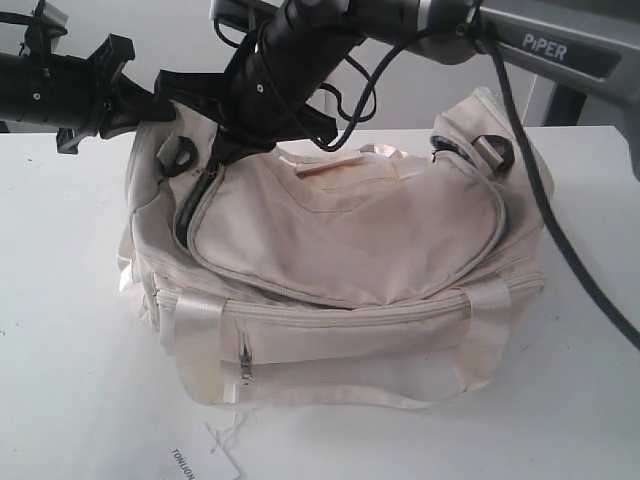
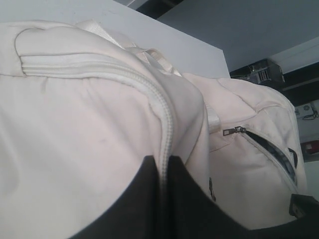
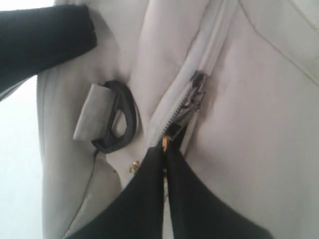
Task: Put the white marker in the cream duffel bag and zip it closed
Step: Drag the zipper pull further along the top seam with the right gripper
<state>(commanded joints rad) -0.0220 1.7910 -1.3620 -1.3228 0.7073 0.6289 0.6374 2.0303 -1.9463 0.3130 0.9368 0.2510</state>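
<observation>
A white table top (image 1: 60, 300) spreads out beneath the left gripper (image 2: 164, 162) and the right gripper (image 3: 165, 149), running well past them on each side. Behind both grippers a pale wall (image 1: 170, 25) rises from the table's far edge. Ahead of the left gripper, beyond the table's corner, stands a grey-blue wall (image 2: 249, 25). Beside it a dark recess (image 2: 299, 74) holds a grey box of equipment (image 2: 261, 72) and a white unit (image 2: 306, 110). The light is soft and even, and shadows on the table are faint.
</observation>
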